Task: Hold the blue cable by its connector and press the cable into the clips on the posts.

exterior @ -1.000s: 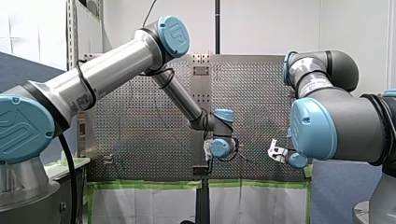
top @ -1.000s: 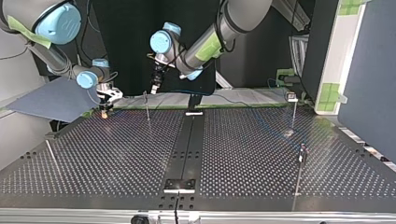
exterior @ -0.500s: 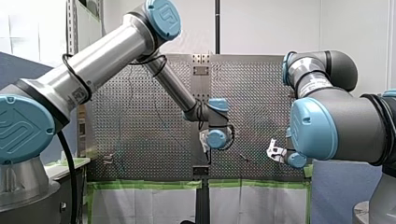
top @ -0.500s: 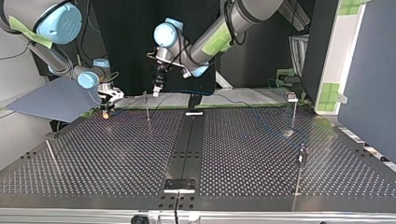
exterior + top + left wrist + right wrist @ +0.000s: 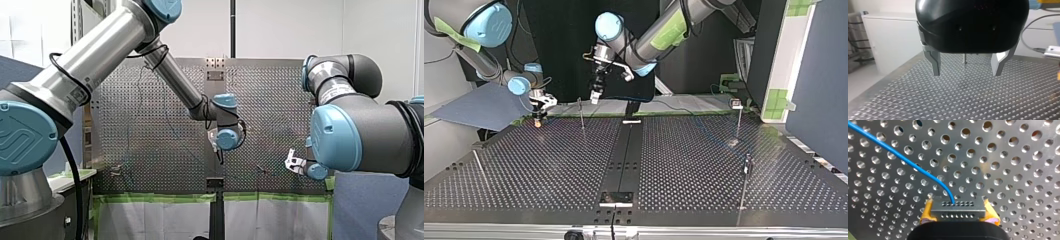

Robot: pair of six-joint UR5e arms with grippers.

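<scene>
Yellow-padded right tool grips the connector of the blue cable — left tool spread wide, empty.

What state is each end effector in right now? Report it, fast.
Left end effector: open, holding nothing.
Right end effector: closed on the connector of the blue cable.

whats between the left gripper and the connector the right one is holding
In the top view, one thin post stands between my left gripper and the connector in my right gripper; otherwise I see only perforated table.
</scene>
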